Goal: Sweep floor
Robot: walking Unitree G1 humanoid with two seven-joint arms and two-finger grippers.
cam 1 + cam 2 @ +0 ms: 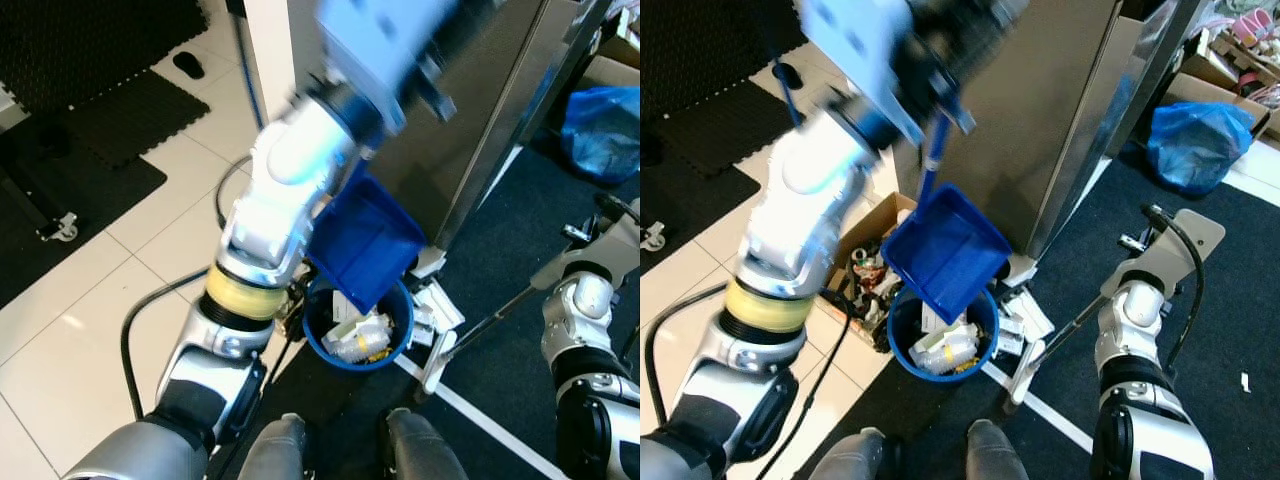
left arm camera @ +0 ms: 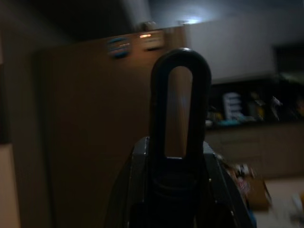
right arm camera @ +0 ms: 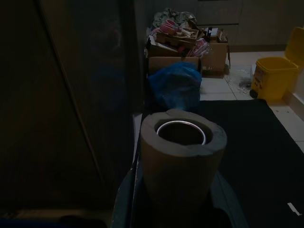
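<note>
The robot's left arm is raised high, and its left gripper (image 2: pixel 180 156) has its fingers closed on the looped top of a blue dustpan's handle. The blue dustpan (image 1: pixel 945 250) hangs tilted, mouth down, directly over a round blue bin (image 1: pixel 940 345) that already holds white and yellow scraps. The bin sits on the floor where white tiles meet a dark carpet (image 1: pixel 1200 330), just beside a tall grey cabinet (image 1: pixel 1040 100) and an open cardboard box (image 1: pixel 872 255) of clutter.

The right gripper (image 3: pixel 183 164) holds the grey-capped top of a broom handle, fingers wrapped around it; the broom (image 1: pixel 1045 345) slants down to the carpet near the bin.

Likely risks: the pan's lower edge sits close to the bin's rim, so swinging it could scatter debris onto the floor or tip the bin. A black cable (image 1: pixel 150 310) loops near the robot's feet and might snag.
</note>
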